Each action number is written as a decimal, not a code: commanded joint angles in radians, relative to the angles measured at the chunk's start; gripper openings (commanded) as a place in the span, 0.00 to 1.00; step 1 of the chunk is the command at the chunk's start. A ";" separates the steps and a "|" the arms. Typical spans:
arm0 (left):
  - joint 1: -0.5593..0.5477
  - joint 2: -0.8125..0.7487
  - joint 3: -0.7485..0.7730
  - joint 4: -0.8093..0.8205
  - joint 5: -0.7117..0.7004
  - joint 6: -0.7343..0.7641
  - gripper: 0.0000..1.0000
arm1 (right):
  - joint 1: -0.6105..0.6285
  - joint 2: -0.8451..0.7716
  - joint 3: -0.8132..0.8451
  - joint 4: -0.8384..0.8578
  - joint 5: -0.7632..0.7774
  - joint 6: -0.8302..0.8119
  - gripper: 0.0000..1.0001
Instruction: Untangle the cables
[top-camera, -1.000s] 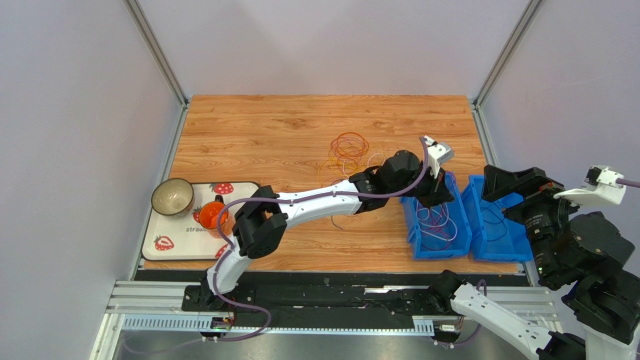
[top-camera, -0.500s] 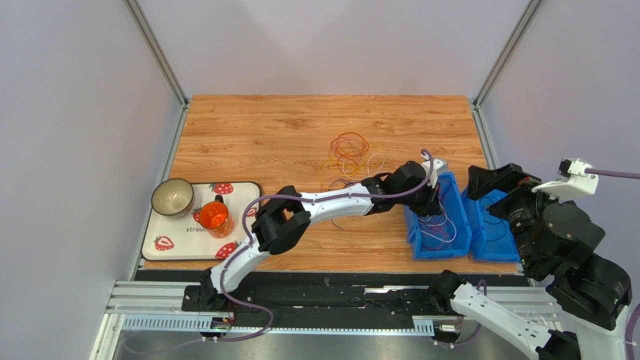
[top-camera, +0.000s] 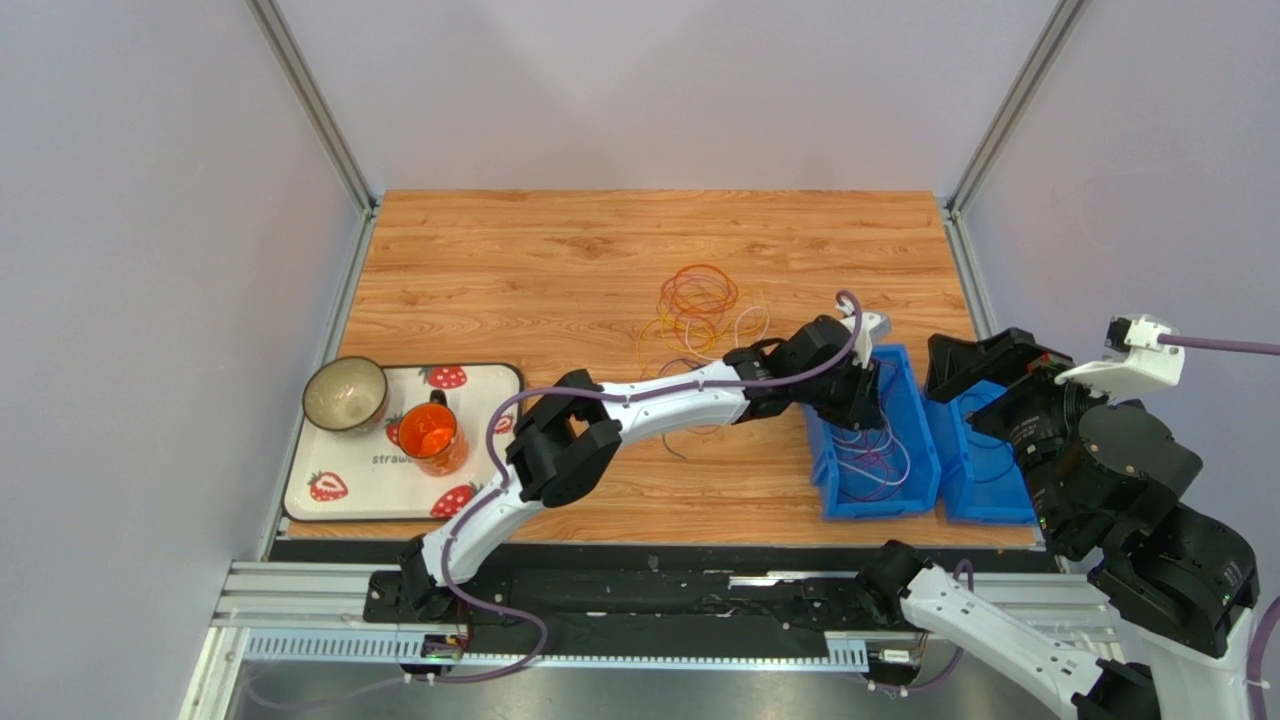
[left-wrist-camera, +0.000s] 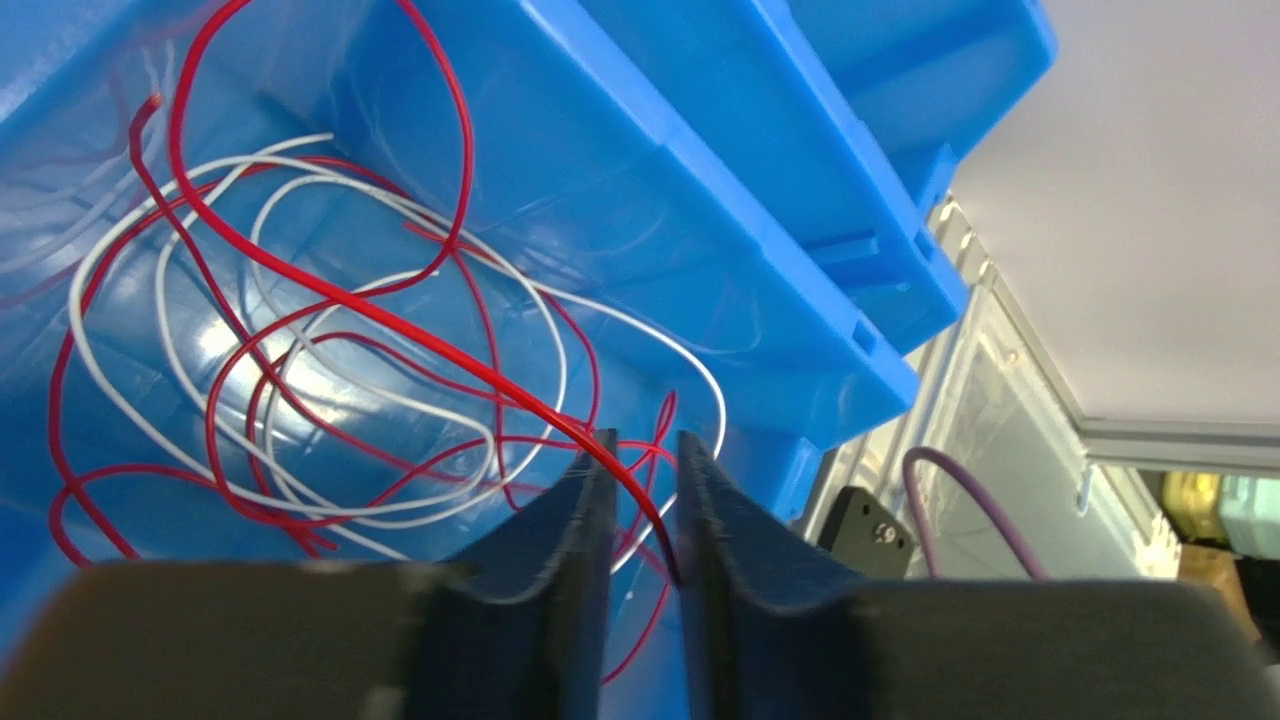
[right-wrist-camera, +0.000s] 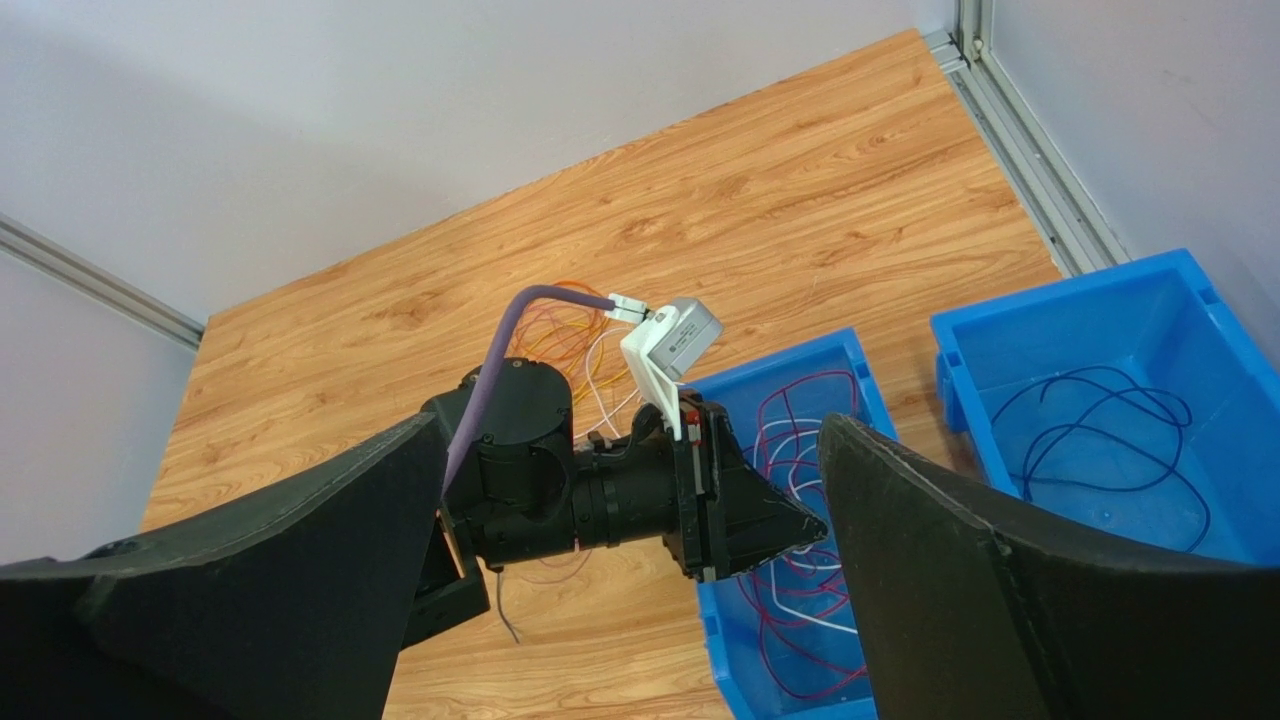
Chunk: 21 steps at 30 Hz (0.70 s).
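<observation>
Several red and white cables (left-wrist-camera: 346, 390) lie looped in a blue bin (left-wrist-camera: 631, 165), one red cable (left-wrist-camera: 496, 387) passing through the narrow gap between the slightly parted jaws of the left gripper (left-wrist-camera: 643, 450), which reaches into that bin. Dark cables (right-wrist-camera: 1104, 428) lie in the second blue bin (right-wrist-camera: 1202, 293) just beside it, and an orange, yellow and white tangle (top-camera: 694, 305) rests on the wooden table (top-camera: 526, 255) nearby. The right gripper (right-wrist-camera: 634, 428) hangs above, jaws wide apart and empty.

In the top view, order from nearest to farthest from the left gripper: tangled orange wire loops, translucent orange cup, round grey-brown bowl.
1. Tangled orange wire loops, mid-table.
2. Translucent orange cup, left side.
3. Round grey-brown bowl, far left.
</observation>
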 joint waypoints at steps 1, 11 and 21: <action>0.004 -0.029 0.032 -0.014 0.021 -0.024 0.39 | 0.003 0.016 0.011 0.033 -0.024 0.017 0.99; 0.007 -0.137 0.042 -0.020 0.067 -0.024 0.68 | 0.003 0.061 0.066 0.032 -0.027 0.001 0.98; 0.058 -0.316 0.029 -0.040 0.109 -0.036 0.75 | 0.003 0.104 0.144 0.045 -0.006 -0.038 0.98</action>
